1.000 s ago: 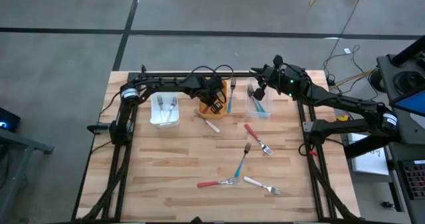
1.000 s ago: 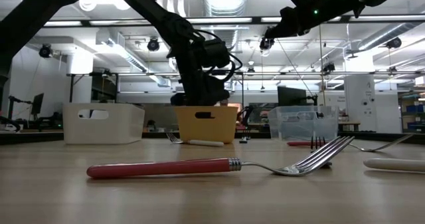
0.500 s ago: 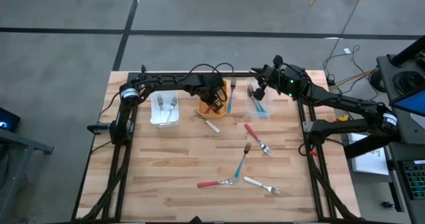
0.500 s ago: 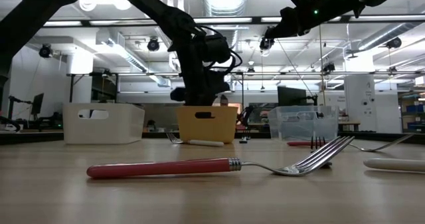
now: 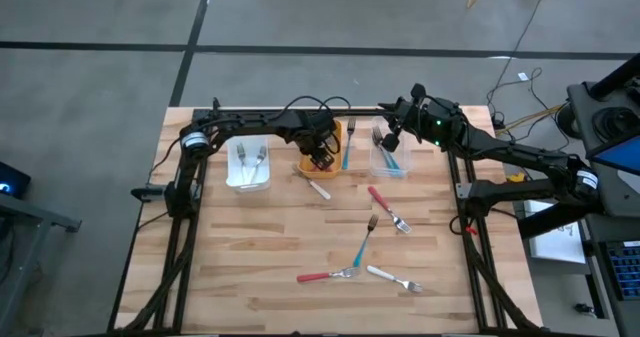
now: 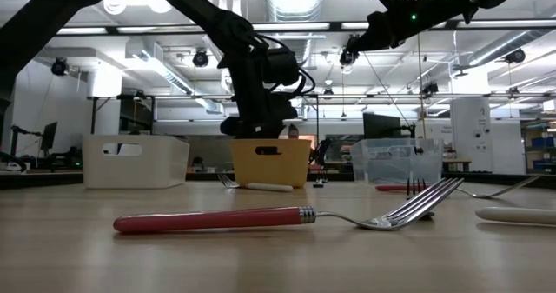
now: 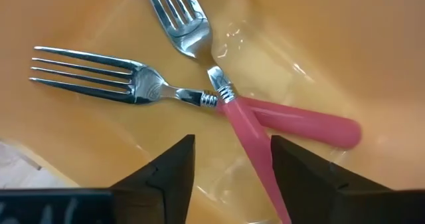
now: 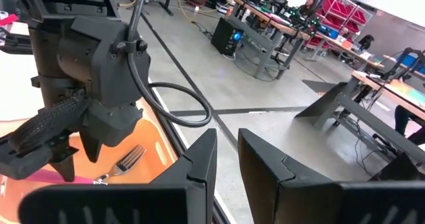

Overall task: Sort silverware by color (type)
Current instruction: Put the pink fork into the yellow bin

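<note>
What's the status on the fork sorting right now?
Left claw open, empty, over orange bin; two pink-handled forks inside. Right claw open above clear bin. Six forks unsorted; nothing blocking.

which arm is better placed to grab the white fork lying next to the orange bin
Left. Its open claw hangs over the orange bin, right beside the white fork. The right claw sits over the clear bin, farther away.

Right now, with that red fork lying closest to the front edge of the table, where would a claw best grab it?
Probably at the middle of the red fork's plastic handle, coming straight down from above. It lies flat on the table, and the handle is straight and thicker than the metal neck. Its prongs touch the blue fork at the other end, so the handle side looks freer.
</note>
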Action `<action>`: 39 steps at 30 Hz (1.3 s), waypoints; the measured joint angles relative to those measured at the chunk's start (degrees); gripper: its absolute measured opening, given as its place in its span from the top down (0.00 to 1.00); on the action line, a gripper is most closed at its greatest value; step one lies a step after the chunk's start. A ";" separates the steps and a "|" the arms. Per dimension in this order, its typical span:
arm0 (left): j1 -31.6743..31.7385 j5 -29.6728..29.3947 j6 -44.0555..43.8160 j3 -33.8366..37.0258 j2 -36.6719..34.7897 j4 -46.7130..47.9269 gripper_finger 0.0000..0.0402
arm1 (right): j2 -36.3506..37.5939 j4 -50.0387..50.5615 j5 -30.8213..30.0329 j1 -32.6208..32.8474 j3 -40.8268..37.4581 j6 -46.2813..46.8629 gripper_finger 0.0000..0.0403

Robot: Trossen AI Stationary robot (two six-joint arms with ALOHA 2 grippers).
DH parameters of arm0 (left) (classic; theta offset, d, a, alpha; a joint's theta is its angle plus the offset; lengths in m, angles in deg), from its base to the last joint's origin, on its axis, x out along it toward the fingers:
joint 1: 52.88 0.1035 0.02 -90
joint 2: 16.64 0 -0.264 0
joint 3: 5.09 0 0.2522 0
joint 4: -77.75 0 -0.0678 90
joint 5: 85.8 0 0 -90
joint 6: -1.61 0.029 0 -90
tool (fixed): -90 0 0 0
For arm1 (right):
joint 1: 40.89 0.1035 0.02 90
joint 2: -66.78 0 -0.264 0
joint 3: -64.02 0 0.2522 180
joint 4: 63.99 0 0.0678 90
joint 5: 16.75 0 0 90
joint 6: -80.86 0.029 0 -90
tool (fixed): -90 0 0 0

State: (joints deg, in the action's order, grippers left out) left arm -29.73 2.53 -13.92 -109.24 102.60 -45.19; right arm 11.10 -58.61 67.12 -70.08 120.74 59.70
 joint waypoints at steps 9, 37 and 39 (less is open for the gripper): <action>-0.48 0.54 -0.22 0.11 0.53 -1.17 0.55 | 0.00 0.00 -0.01 0.00 0.00 -0.53 0.87; -0.69 -2.75 -1.99 0.09 3.35 -2.10 0.90 | 0.00 0.09 -0.02 0.01 0.00 -0.52 0.87; -0.69 -2.80 -1.98 0.09 2.90 -2.18 0.90 | 0.00 0.09 -0.02 0.02 0.00 -0.52 0.87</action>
State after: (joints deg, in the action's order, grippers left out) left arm -30.42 -0.27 -15.90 -109.15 105.51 -47.37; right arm 11.10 -58.52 67.09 -70.06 120.74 59.18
